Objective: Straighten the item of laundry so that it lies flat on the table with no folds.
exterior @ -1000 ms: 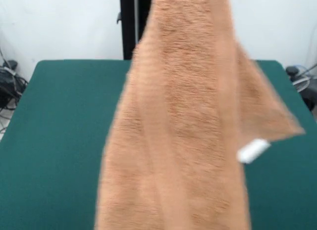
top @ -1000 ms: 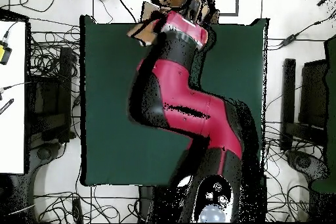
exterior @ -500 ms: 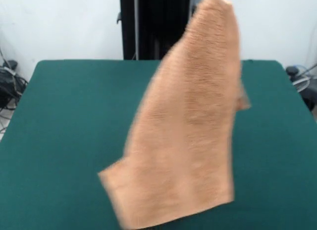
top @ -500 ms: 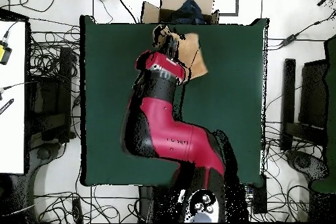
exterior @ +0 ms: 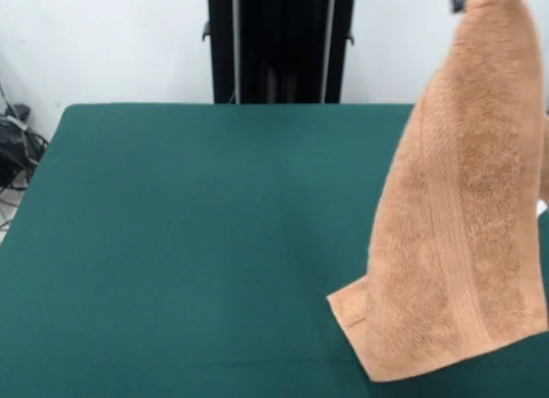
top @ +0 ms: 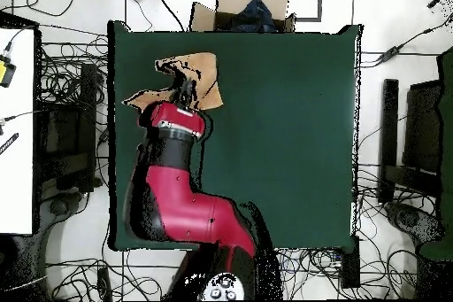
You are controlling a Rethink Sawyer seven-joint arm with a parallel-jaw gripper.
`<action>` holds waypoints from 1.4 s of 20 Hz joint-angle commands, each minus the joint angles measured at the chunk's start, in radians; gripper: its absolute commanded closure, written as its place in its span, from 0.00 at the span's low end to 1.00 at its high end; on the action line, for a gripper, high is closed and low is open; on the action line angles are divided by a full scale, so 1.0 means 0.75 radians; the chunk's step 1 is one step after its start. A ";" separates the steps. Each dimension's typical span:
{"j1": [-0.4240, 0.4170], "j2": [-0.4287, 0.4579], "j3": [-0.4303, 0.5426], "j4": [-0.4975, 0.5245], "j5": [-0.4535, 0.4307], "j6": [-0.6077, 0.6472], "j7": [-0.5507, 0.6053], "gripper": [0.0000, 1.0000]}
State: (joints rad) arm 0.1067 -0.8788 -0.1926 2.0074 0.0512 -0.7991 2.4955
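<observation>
Towel is the only laundry at the counter: a light orange-tan terry piece, hanging in the air over the right side of the green counter in the front view. It is drawn up to a narrow peak at the top right of that picture and spreads wider toward the bottom, where its lower edge and one corner reach down to the counter surface or just above it; I cannot tell whether they touch. A woven band runs lengthwise down the cloth.

From overhead, the towel shows as a crumpled tan shape near the counter's far left part, with a second flap of it reaching out toward the left edge. The red and black arm stretches from the base at the bottom of the picture up to that spot, and the claw sits at the arm's end, right at the towel, with cloth spreading beyond it and to either side.

In the front view the claw is hidden at the towel's peak. The hanging cloth shows a hold on its top, with the fingers closed on the cloth.

A cardboard box sits just past the counter's far edge in the overhead view.
</observation>
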 commanded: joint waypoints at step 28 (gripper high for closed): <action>-0.093 -0.242 0.038 0.533 -0.122 -0.279 0.657 1.00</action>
State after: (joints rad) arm 0.0750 -1.0827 -0.1800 2.3373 0.0624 -0.9345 2.7698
